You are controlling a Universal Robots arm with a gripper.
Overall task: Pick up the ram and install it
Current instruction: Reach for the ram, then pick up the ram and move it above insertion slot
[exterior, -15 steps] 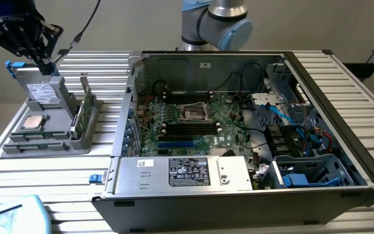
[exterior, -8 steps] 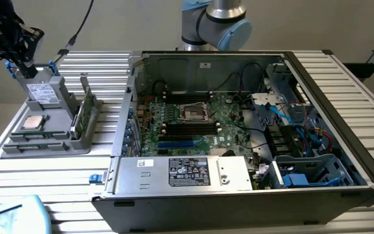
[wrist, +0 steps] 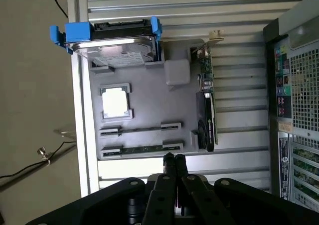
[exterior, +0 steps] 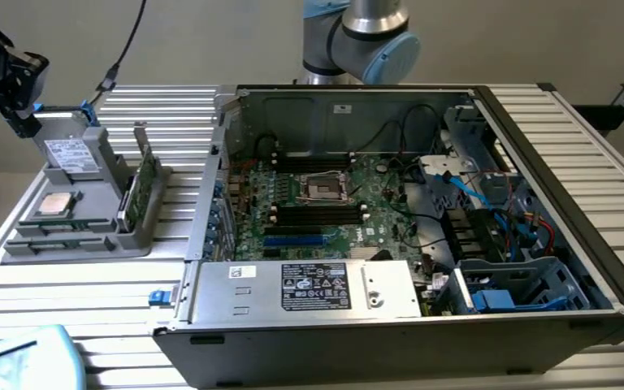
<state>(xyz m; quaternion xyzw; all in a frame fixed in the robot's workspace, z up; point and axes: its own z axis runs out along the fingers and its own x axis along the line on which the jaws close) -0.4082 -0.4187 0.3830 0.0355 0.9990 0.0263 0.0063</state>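
The ram (wrist: 142,149) you want lies slotted in the grey tray (wrist: 149,100) on the ribbed aluminium table (wrist: 174,16), with the gripper (wrist: 173,160) pinched closed and empty.

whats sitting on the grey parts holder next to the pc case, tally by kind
drive with blue brackets: 1
processor chip: 1
ram: 1 (whether the other long slot holds one, I cannot tell)
expansion card: 1
total: 4
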